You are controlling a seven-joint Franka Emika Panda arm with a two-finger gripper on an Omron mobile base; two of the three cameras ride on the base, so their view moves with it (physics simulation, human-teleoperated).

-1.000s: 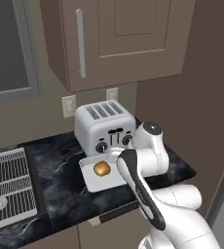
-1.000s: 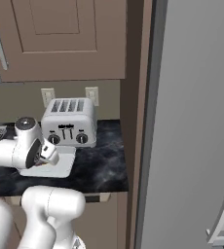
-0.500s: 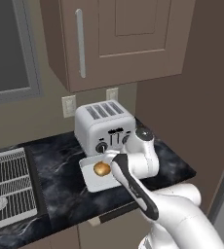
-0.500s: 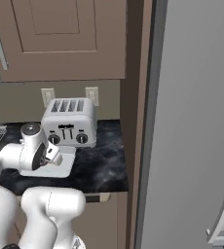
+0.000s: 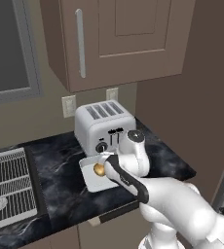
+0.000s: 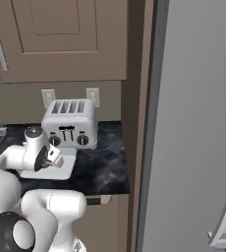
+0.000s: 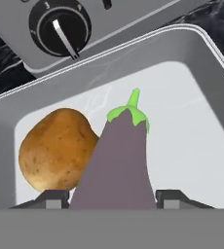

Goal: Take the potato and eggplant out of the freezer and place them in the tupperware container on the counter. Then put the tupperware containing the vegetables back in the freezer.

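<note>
Potato (image 7: 58,148) already in container (image 7: 201,121) by toaster (image 5: 104,127) at counter's (image 5: 60,170) back edge, gripper (image 7: 115,198) clamped on eggplant (image 7: 119,160) over it; left: drop eggplant, container into freezer (image 6: 193,123).

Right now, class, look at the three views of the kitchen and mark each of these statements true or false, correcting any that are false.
1. The potato lies inside the container. True.
2. The eggplant sits between the two fingers of the claw. True.
3. The container stands on a freezer shelf. False: it stands on the counter, in front of the toaster.
4. The eggplant's green stem points toward the claw. False: it points away, toward the toaster's knob.
5. The freezer stands to the left of the toaster. False: in the right base view it is on the right.
</note>
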